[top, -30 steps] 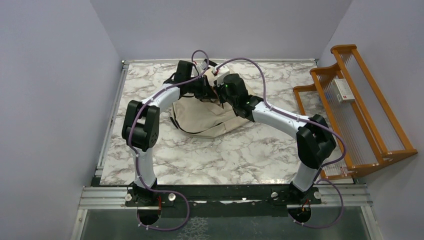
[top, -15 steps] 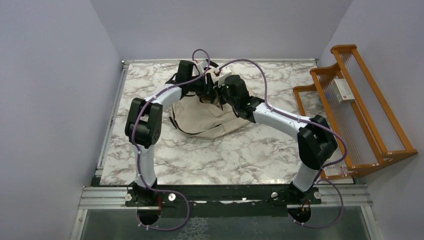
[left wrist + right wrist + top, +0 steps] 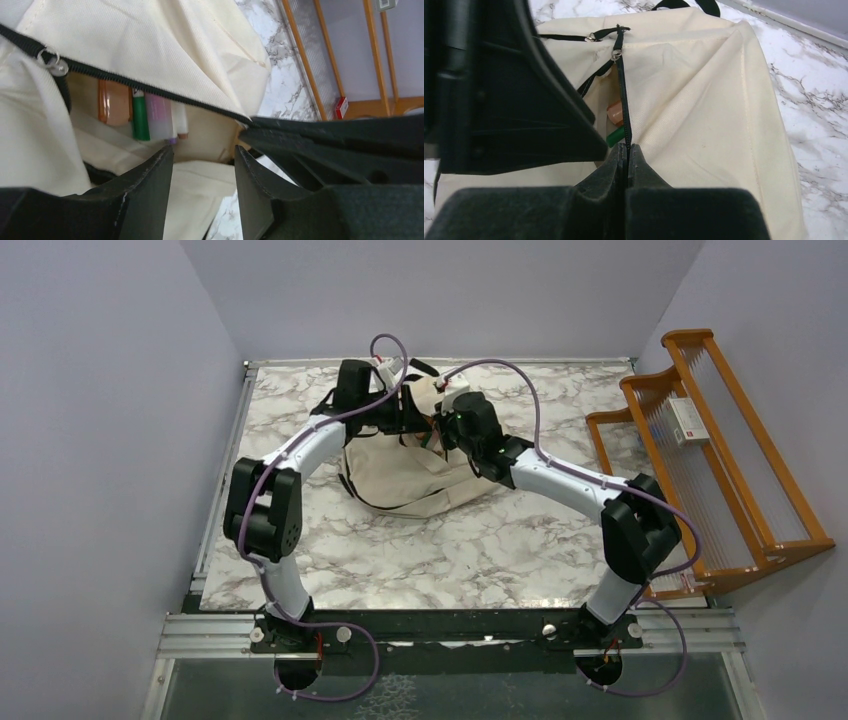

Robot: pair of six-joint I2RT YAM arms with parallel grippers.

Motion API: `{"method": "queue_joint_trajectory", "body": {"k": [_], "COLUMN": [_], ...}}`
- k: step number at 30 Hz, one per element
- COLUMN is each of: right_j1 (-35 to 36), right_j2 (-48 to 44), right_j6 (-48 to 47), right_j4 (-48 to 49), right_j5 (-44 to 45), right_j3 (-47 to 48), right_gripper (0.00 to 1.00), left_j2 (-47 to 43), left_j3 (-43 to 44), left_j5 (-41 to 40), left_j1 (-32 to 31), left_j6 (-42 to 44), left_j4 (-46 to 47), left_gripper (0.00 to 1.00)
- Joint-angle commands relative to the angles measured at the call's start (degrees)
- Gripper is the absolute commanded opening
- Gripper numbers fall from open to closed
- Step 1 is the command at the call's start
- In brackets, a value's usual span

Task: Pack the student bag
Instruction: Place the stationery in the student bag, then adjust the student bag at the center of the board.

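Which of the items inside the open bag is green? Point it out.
The slim green stick, between the brown block and the pale pink piece inside the student bag; no other is green.

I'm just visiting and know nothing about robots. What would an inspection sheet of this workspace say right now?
Surface: marble-patterned table.
Job's things: student bag lies mid-table, zipper partly open; an orange-brown item and a green item show inside.
Clutter: nothing seen.
Grippers: left gripper open at the bag's opening; right gripper shut on the bag's zipper edge.
Cables: purple cables arc in loose loops by the bag.
Surroundings: wooden rack right of the table; plain walls.
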Motion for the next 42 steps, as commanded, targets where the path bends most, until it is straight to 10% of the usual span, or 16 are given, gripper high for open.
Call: {"method": "queue_joint_trajectory", "body": {"k": [1, 22, 31, 42], "right_j1": [0.5, -13.6, -13.6, -13.6], "right_j2": [-2.6, -9.5, -4.6, -2.5], "right_j6": [1.3, -9.9, -15.7, -14.3], "right_j4": [2.1, 4.1, -16.6, -25.3], "right_j5": [2.8, -12.6, -33.6, -32.3], "right_j3": [-1.1, -6.2, 1.7, -3.4], "right_gripper": [0.00, 0.00, 0.06, 0.26], "left_j2": [-7.6, -13.6, -13.0, -11.2], "left_j3": [-4.4, -9.5, -9.9, -9.3], "left_j5": [-0.2, -5.1, -4.2, -2.7], "left_j1": [2.1, 11.6, 11.7, 11.7], "left_j6": [2.5, 3.0, 3.5, 3.0], "left_j4": [-1.2, -1.2, -0.5, 0.1], "left_gripper": [0.47, 0.45, 0.45, 0.44]}}
